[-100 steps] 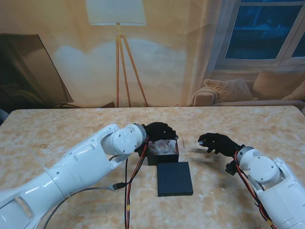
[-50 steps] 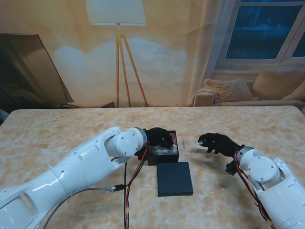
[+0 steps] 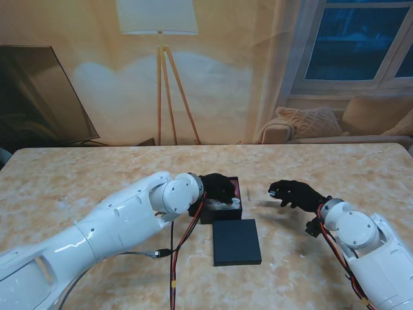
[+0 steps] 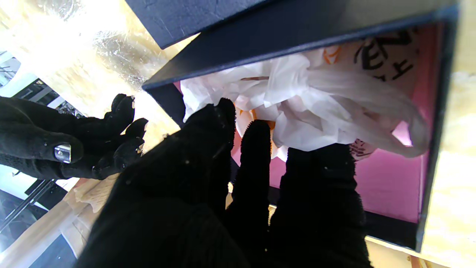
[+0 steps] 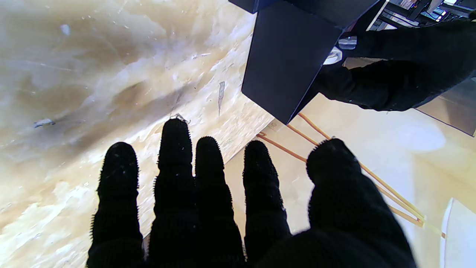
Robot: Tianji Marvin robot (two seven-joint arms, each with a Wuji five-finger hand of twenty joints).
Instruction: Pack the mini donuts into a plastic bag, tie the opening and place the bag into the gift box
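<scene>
— Looking down from the stand, where does the plastic bag (image 3: 222, 199) sit?

— Inside the gift box (image 3: 221, 208), a dark open box with a pink lining, near the middle of the counter (image 3: 77, 174). In the left wrist view the bag (image 4: 297, 104) is crumpled white film with orange marks, filling much of the pink interior (image 4: 386, 186). I cannot make out the donuts through it.

— And the left hand (image 3: 216, 187)?

— It reaches over the box from the left side. Its fingers (image 4: 256, 149) point down into the box and their tips touch the bag. Whether they pinch the film or only press on it, I cannot tell.

— The right hand (image 3: 293, 192)?

— It hovers above the counter, well to the right of the box, holding nothing. From its own wrist camera the fingers (image 5: 174, 160) are stretched out and slightly apart, the thumb set off to one side.

— Anything else near the box?

— The flat dark lid (image 3: 237, 241) lies on the counter just beside the box, on the side nearer to me. Red and black cables (image 3: 177, 258) hang from the left arm down to the counter.
</scene>
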